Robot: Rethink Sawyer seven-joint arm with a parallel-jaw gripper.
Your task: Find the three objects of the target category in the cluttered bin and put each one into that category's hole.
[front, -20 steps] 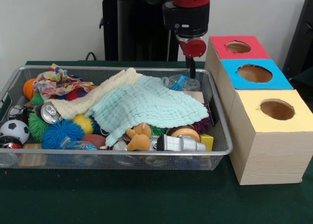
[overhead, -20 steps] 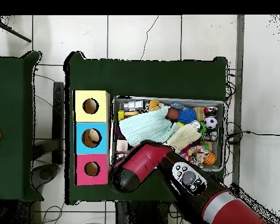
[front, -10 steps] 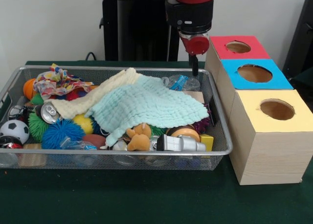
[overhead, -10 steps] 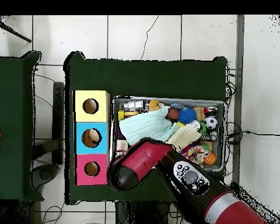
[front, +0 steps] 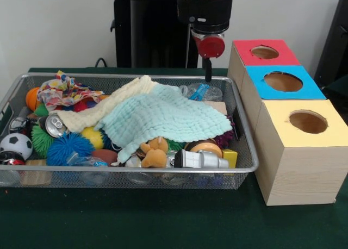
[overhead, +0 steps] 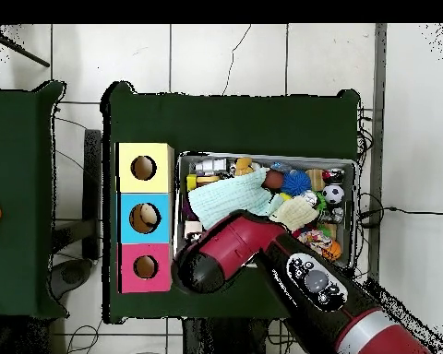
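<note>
From the front, the bin (front: 242, 132) sits on the green table (front: 163, 222), left of three boxes set in a row. The yellow box (front: 304, 151) is nearest the camera, the blue box (front: 280, 88) is behind it, and the red box (front: 261, 56) is farthest back; each has a round hole in its top. The bin is heaped with clutter. A mint cloth (front: 163, 118) lies across the middle, partly over a cream cloth (front: 103, 110). On the left are a patterned rag (front: 62, 91), an orange ball (front: 31, 98), a drinks can (front: 54, 125), a blue spiky ball (front: 68, 147) and a small football (front: 15, 144). Along the near wall are a brown plush toy (front: 154, 154) and a silver bottle (front: 204, 160). A crumpled plastic bottle (front: 201, 91) lies at the far right corner. The arm comes down from the top, and the gripper (front: 207, 69) hangs over that far right corner, just above the plastic bottle and touching nothing. Only one thin dark tip shows, so I cannot tell whether the pincer is apart or together.

From overhead, the bin (overhead: 267, 157) lies right of the box row, with yellow (overhead: 144, 168) at the top, blue (overhead: 144, 218) in the middle and red (overhead: 144, 267) at the bottom. The red arm (overhead: 262, 253) reaches up from the bottom right and covers the bin's lower left part, hiding the gripper. The mint cloth (overhead: 230, 195) shows just above it.
</note>
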